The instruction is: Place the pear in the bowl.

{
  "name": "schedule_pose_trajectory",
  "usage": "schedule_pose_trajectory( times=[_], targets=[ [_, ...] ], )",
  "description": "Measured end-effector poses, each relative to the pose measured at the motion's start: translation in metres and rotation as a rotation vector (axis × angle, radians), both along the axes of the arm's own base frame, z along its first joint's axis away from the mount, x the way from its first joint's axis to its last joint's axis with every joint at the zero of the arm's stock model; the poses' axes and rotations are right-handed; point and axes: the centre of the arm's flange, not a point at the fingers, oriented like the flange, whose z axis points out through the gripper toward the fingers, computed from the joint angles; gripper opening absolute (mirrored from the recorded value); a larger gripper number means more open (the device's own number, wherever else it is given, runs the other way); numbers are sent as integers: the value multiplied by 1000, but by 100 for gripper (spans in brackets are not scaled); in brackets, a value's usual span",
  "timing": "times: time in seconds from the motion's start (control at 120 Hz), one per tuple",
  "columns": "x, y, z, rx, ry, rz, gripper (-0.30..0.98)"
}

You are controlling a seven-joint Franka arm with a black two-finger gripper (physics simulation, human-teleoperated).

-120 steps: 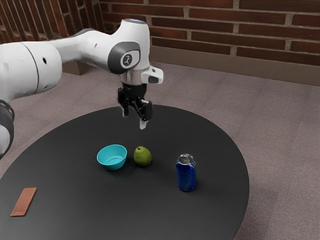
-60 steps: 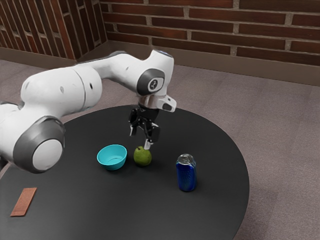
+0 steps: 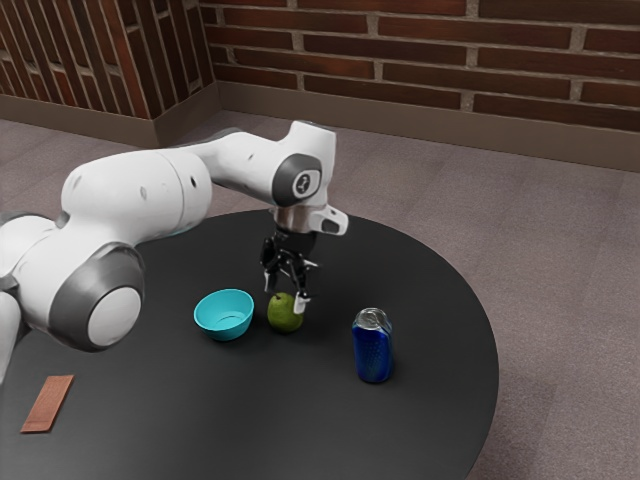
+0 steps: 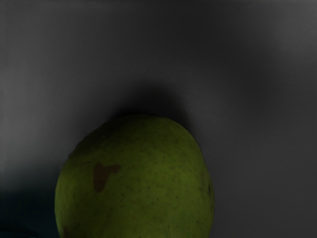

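My gripper is low over the pear in the exterior view, pointing down with its fingers apart. One fingertip overlaps the pear's upper right edge there, and the other is by its upper left. The green pear rests on the table just to the exterior view's right of the turquoise bowl, whose inside is bare. Seen from my hand, the pear is large and close, with a brown mark on its skin; its lower part is cut off.
A blue can stands toward the exterior view's right of the pear. Near the round black table's left side lies a flat reddish-brown bar. A brick wall rises beyond the floor.
My hand has come down from well above the table, first toward the exterior view's right, then slightly back left and lower onto the pear. Pear, bowl and can stand where they were.
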Motion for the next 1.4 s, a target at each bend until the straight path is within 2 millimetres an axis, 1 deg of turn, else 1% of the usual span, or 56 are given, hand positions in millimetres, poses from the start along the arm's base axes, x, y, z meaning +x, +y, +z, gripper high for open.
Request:
schedule_pose_trajectory(
  times=[0.067,0.167,0.325,0.492,0.583,0.733,0.917,0.992,1.225,1.292,1.4],
  targets=[
    [1,6,-2,4,-1,2,69],
    [2,9,-15,4,4,-6,69],
    [4,8,-30,-5,7,-19,69],
    [3,7,-52,-14,22,-28,69],
    [3,7,-57,-16,22,-33,69],
    [4,8,-60,-19,18,-39,67],
    [3,7,-61,-21,22,-44,49],
    [3,7,-60,-20,24,-47,45],
    [5,5,-49,-11,23,-57,42],
    [5,3,-45,-9,24,-60,38],
    [6,2,-38,-2,24,-63,36]
  ],
)
